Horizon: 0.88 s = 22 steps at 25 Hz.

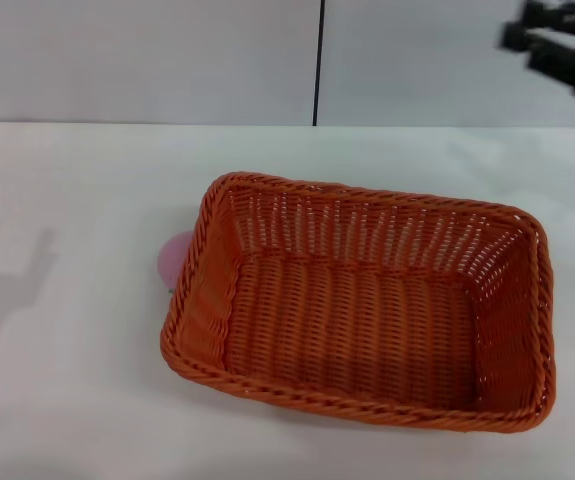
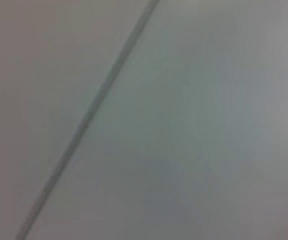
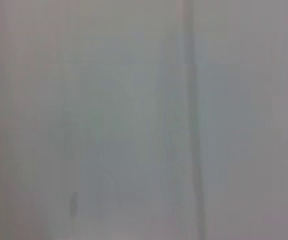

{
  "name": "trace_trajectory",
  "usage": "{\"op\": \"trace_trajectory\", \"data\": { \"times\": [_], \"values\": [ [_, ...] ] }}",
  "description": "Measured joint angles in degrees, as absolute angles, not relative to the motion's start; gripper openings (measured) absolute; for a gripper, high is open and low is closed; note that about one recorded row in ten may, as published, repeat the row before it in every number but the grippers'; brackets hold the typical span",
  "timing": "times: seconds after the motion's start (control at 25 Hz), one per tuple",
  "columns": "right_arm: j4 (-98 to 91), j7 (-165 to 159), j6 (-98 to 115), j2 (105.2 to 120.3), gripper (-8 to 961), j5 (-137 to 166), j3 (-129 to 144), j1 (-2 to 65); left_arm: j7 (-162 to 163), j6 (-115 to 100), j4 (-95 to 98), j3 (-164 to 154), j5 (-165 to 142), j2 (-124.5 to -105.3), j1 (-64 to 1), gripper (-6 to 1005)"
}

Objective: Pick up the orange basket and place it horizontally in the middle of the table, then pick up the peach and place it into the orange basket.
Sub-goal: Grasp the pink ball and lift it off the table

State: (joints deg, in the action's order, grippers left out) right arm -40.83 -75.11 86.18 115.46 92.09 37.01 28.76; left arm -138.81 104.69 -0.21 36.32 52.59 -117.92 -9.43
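Woven orange basket (image 1: 357,305), sloping sides

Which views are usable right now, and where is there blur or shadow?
Head view: basket sharp, peach mostly hidden behind it, grey shadows on the table at left, right gripper blurred at top right. Both wrist views: only blurred pale surface with one seam line.

Right wrist view: only a plain pale grey flat surface (image 3: 108,120) fills the frame. A faint darker straight seam line (image 3: 196,150) runs across that surface from edge to edge. A small dark speck (image 3: 73,202) sits well apart from the seam.
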Motion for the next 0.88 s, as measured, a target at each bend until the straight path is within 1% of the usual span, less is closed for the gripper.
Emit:
{"op": "trace_trajectory", "data": {
  "times": [0.04,0.12,0.16,0.2,0.32,0.36,0.56,0.64,0.68,0.76,0.88],
  "values": [
    [-40.8,-75.1,86.2,115.46,435,92.1,37.0,28.8,-138.5,103.8,2.6,33.3,52.5,-117.88,-10.4,832],
    [-40.1,-71.9,86.2,116.57,435,87.3,36.9,25.7,-137.7,102.0,6.0,29.5,52.5,-117.86,-11.5,832],
    [-38.1,-68.7,86.4,117.33,435,83.0,36.7,23.1,-137.0,100.6,7.9,27.4,52.5,-117.82,-12.1,832],
    [-36.8,-67.3,86.6,117.51,435,81.1,36.6,22.2,-137.0,100.6,7.9,27.4,52.5,-117.82,-12.1,832],
    [-33.5,-64.7,87.4,117.63,435,77.8,36.1,20.5,-135.9,98.9,9.7,25.3,52.5,-117.78,-12.7,832],
    [-30.8,-62.5,88.4,117.64,435,75.5,34.9,19.5,-134.7,94.5,12.5,21.1,52.5,-117.68,-13.9,832],
    [-25.6,-59.7,90.7,117.67,434,74.1,30.3,18.0,-134.7,91.0,14.1,16.2,52.5,-117.63,-15.0,832],
    [-25.1,-59.5,91.0,117.67,434,74.0,29.8,17.8,-134.7,91.0,14.1,16.2,52.5,-117.63,-15.0,832],
    [-24.9,-59.5,91.1,117.67,434,74.0,29.5,17.6,-133.8,87.1,16.4,9.2,52.5,-117.72,-16.4,832],
    [-24.5,-59.4,91.4,117.69,434,74.0,29.0,17.0,-131.8,86.7,17.8,6.5,52.5,-117.7,-17.1,832],
    [-24.2,-59.4,91.4,117.73,434,74.0,28.6,16.8,-131.8,86.7,17.8,6.5,52.5,-117.7,-17.1,832]
  ]
}}
